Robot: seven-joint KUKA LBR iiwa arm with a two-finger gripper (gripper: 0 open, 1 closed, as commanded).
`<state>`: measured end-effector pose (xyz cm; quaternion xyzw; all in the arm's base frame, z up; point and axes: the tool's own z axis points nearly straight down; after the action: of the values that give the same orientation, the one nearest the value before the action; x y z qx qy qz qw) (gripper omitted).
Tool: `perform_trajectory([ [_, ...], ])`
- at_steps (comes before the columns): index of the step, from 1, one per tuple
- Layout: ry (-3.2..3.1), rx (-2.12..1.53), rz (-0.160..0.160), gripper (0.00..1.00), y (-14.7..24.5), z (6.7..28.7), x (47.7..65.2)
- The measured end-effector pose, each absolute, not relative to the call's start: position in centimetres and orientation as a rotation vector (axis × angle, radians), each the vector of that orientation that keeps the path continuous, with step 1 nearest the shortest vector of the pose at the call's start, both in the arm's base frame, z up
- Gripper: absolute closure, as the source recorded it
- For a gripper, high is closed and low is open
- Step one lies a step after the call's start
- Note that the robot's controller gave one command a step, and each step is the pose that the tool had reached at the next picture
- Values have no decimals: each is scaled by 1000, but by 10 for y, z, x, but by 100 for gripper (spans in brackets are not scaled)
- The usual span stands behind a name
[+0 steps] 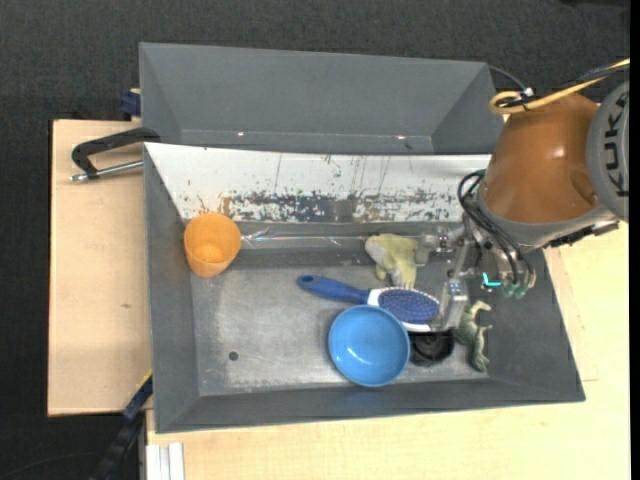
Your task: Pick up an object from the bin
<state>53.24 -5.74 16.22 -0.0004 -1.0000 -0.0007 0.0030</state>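
The green toy dinosaur (479, 336) lies in the right front corner of the bin (260, 318), with its long axis running back to front. The gripper (462, 290) hangs just above its rear end; whether it is open or closed cannot be determined. To the left are a black object (432, 347), a blue bowl (369, 345) and a blue brush (372, 296) with its handle pointing left. The bin floor is scuffed grey metal, and dark carpet (300, 8) lies behind the bin.

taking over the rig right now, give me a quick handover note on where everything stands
End effector: low over the right side of the grey metal bin, next to a small dark green toy figure. Open or shut: unclear, and no grasp is visible.
Things: the round blue plastic bowl is front middle, with the blue hairbrush just behind it. The orange plastic cup is back left, and the pale yellow-green soft item is by the back wall.
Done: nothing lifted.
Left: grasp one thing, likely the figure, and lift it out.
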Motion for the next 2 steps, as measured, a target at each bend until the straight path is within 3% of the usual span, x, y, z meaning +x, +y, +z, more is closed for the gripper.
perform_trajectory([
  [1, -3126, -187, -7, 0, -8, 68, 551],
  [2, -3135, -191, -3, 100, -11, 71, 553],
])
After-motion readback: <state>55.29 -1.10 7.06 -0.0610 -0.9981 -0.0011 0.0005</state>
